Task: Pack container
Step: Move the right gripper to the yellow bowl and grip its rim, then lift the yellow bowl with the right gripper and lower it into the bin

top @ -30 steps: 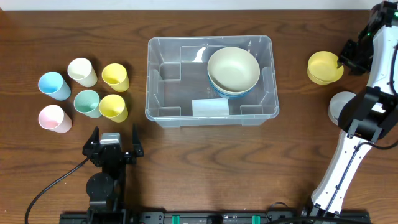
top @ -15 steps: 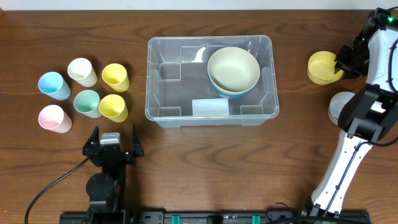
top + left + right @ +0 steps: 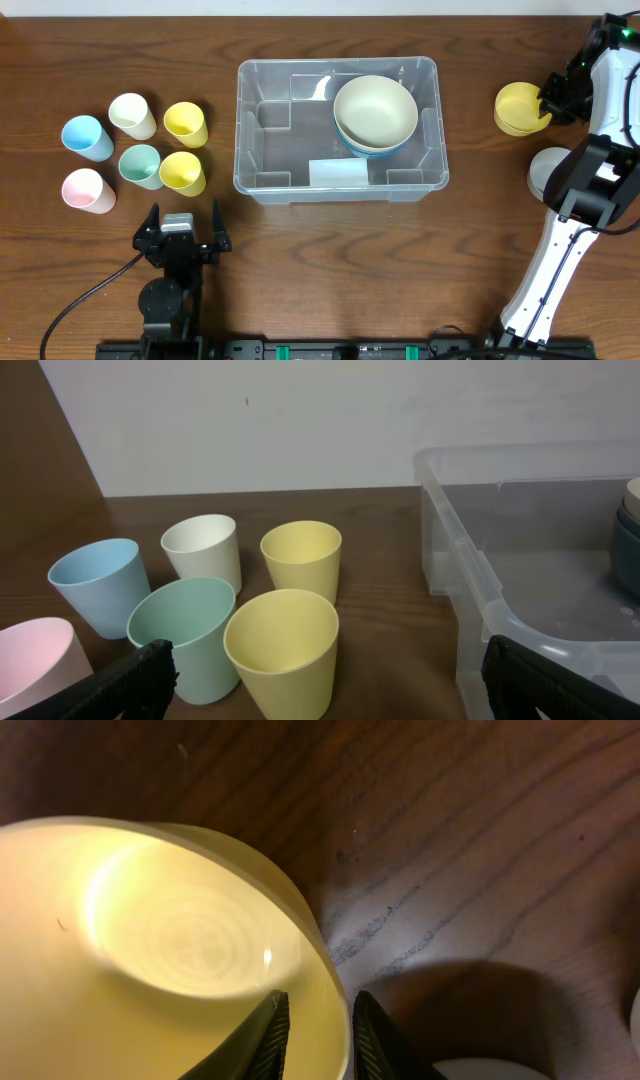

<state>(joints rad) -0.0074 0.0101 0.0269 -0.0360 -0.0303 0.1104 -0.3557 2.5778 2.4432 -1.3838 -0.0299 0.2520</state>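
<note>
The clear plastic container (image 3: pixel 240 130) stands mid-table and also shows in the left wrist view (image 3: pixel 470 560). A cream bowl (image 3: pixel 375 110) sits in its right half, nested on a blue bowl (image 3: pixel 365 152). A yellow bowl (image 3: pixel 518 108) rests on the table to the container's right. My right gripper (image 3: pixel 548 102) is at its right rim. In the right wrist view the gripper (image 3: pixel 320 1030) is closing on the yellow bowl's (image 3: pixel 170 940) rim, one finger inside and one outside. My left gripper (image 3: pixel 183 225) is open and empty near the front edge, below the cups.
Several cups stand left of the container: blue (image 3: pixel 86 137), cream (image 3: pixel 132 115), two yellow (image 3: pixel 185 123) (image 3: pixel 182 172), green (image 3: pixel 140 165) and pink (image 3: pixel 86 189). A pale grey bowl (image 3: pixel 545 170) lies under the right arm, near the table's right edge.
My right gripper has shifted slightly at the yellow bowl's rim between one second ago and half a second ago, then stayed still. The left arm has not moved.
</note>
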